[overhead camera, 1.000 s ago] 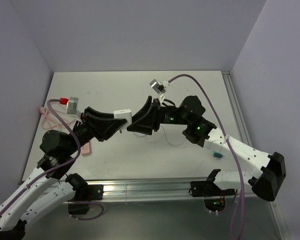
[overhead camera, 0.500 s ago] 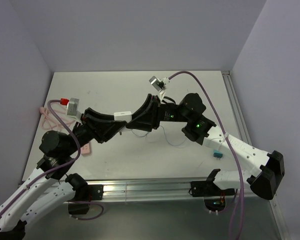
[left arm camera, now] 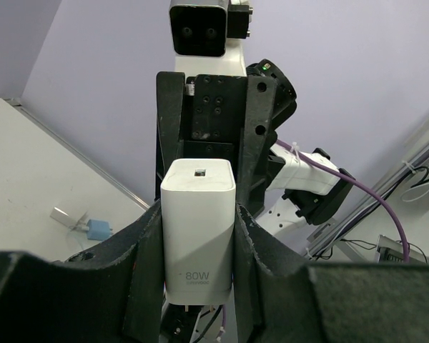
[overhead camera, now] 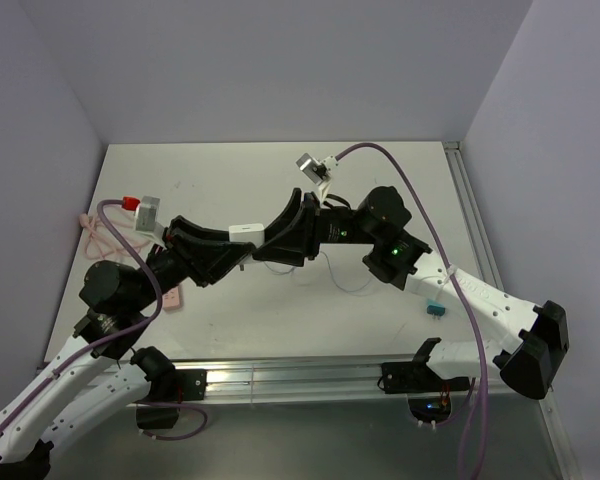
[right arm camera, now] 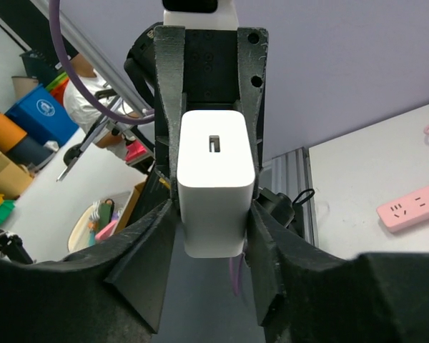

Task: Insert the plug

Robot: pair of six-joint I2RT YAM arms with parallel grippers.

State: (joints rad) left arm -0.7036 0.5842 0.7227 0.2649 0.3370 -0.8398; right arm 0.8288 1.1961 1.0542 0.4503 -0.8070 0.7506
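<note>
A white 80W charger block (overhead camera: pixel 245 229) hangs above the table between the two grippers, slot face up. My left gripper (overhead camera: pixel 238 243) is shut on its narrow sides, which also shows in the left wrist view (left arm camera: pixel 198 239). My right gripper (overhead camera: pixel 268 240) comes from the opposite side. Its fingertips stand part open around the same sides of the charger (right arm camera: pixel 214 164) in the right wrist view (right arm camera: pixel 214 211). The thin whitish wire (overhead camera: pixel 338 278) loops on the table under the right arm. Its plug head does not clearly show.
The pink socket strip (overhead camera: pixel 173 297) lies under my left arm, and it also shows in the right wrist view (right arm camera: pixel 413 204). Its pink cord (overhead camera: pixel 93 236) is coiled at the left edge. A small blue piece (overhead camera: pixel 435 310) lies at the right.
My right wrist has edged slightly left and up towards the charger. The charger and my left gripper have stayed almost still.
</note>
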